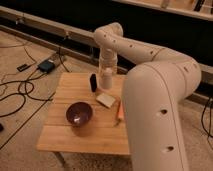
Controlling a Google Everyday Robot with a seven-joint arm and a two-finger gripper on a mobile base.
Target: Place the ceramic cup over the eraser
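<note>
The ceramic cup (pixel 106 80) is small and white, and my gripper (pixel 106 75) is shut on it from above. The gripper holds the cup high above the back of the wooden table (pixel 75 140), a little to the right of the eraser. The eraser (pixel 93 82) is a small black block standing upright on the table. The cup is beside the eraser, not over it. The gripper's fingers are mostly hidden by the wrist and the cup.
A dark purple bowl (pixel 79 113) sits front left on the table. A flat white block (pixel 105 99) lies in front of the cup. An orange stick-shaped object (pixel 119 111) lies to its right. Cables and a small box (pixel 46 65) are on the floor at left.
</note>
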